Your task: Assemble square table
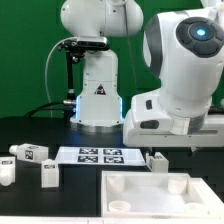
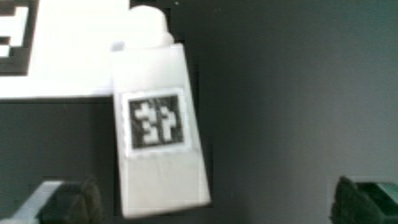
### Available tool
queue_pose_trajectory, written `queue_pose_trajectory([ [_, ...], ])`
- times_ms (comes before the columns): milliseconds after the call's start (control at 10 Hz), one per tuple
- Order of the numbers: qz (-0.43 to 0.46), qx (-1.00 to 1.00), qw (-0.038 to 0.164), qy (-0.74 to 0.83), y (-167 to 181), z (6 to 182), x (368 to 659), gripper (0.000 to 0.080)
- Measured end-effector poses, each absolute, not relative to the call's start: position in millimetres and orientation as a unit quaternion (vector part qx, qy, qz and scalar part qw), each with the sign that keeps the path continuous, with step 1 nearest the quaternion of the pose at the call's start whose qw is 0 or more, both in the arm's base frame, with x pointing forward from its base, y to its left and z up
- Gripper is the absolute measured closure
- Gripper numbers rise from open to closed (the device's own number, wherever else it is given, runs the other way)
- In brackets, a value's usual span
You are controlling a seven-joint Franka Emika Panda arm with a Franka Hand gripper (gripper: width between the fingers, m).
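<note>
The white square tabletop [image 1: 150,195] with a raised rim lies at the front of the black table. Three white block legs lie at the exterior view's left: one [image 1: 30,152] with a marker tag, one [image 1: 5,170] at the edge, one [image 1: 48,172]. A fourth leg [image 1: 157,163] lies just beyond the tabletop, right under my gripper [image 1: 153,152]. In the wrist view this leg [image 2: 160,130] shows its tag and lies between the spread fingers, nearer one of them. My gripper [image 2: 210,202] is open and holds nothing.
The marker board [image 1: 100,155] lies flat between the loose legs and the fourth leg; its corner shows in the wrist view [image 2: 54,50]. The robot's base [image 1: 97,95] stands behind it. The arm's large white links fill the exterior view's right.
</note>
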State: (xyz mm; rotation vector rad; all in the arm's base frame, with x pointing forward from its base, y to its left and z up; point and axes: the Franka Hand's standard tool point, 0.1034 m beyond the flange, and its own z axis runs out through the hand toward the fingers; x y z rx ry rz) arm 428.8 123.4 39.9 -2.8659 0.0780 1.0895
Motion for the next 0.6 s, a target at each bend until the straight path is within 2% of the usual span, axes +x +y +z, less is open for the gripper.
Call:
queue_pose_trajectory([
  [300, 0.460, -0.887, 0.036, 0.018, 118.1, 38.1, 427.6, 0.0150],
  [600, 0.463, -0.885, 0.038, 0.018, 119.4, 35.2, 431.4, 0.0150],
])
